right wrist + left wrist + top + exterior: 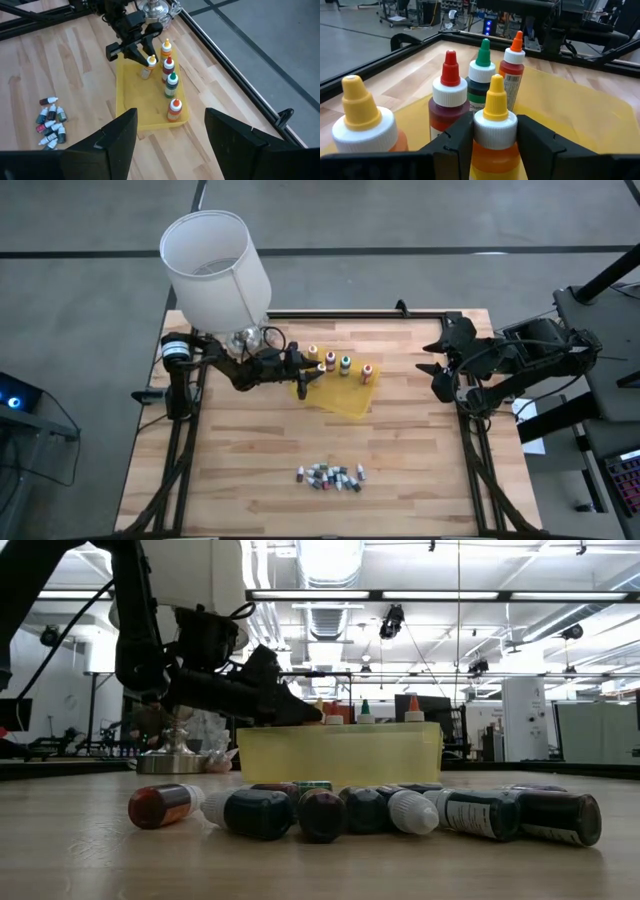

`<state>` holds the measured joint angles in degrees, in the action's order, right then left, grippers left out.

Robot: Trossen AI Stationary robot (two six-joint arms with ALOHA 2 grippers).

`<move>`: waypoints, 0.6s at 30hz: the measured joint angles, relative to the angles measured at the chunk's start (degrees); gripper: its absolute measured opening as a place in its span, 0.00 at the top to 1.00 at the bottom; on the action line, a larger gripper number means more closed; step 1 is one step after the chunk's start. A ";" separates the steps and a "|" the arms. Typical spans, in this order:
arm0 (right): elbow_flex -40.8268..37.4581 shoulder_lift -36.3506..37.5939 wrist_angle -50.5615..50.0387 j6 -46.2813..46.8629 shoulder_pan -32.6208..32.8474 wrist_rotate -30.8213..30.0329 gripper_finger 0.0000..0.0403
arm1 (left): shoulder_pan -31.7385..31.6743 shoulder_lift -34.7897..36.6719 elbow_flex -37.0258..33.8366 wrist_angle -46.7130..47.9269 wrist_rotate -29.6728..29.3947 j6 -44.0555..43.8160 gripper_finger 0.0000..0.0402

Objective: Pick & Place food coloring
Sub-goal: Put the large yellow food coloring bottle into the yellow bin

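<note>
A yellow tray (345, 395) lies mid-table with four squeeze bottles standing in a row: yellow-tipped (357, 120), red-tipped (449, 92), green-tipped (482, 70) and orange-tipped (514, 57). My left gripper (495, 137) is over the tray's left part, shut on a fifth bottle with a yellow tip (148, 67). A cluster of tiny mixed-colour vials (330, 476) lies on its sides nearer the table's near edge. My right gripper (437, 368) waits open at the table's right side, touching nothing. My left gripper pinches the yellow-tipped bottle between its two fingers (457, 140), on the white collar (495, 150). The fingers come slanting down from the table's left. The bottle stays upright over the tray floor; whether its base rests there I cannot tell.
A lamp with a white shade (215, 265) and a metal foot stands at the table's far left corner, beside the left arm. A black frame rail (350, 315) runs along the far edge. Bare wood lies between the tray and the vials (360, 810).
</note>
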<state>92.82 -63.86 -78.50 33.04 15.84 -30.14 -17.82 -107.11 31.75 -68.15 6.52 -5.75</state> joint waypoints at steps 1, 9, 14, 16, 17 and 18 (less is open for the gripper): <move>0.00 0.00 0.00 -0.01 0.00 -0.01 0.44 | 0.00 0.00 0.00 0.06 -0.02 0.14 0.70; 0.00 0.00 0.00 -0.01 0.01 0.01 0.44 | 0.00 0.00 0.93 0.78 -0.02 1.02 0.67; 0.00 0.00 0.04 -0.01 -0.01 0.03 0.44 | -0.04 0.00 1.70 1.68 -0.04 1.11 0.66; 0.00 0.00 0.08 -0.01 0.01 0.03 0.44 | -0.04 0.00 1.77 1.81 -0.06 1.11 0.66; 0.00 0.00 0.12 -0.01 0.01 0.03 0.44 | -0.04 0.00 1.77 1.84 -0.06 1.11 0.66; 0.00 0.00 0.17 -0.01 0.01 0.03 0.44 | -0.04 0.00 1.77 1.86 -0.07 1.11 0.66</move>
<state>92.82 -63.86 -78.33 33.04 15.85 -30.11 -17.87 -107.11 33.52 -66.28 6.46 -4.65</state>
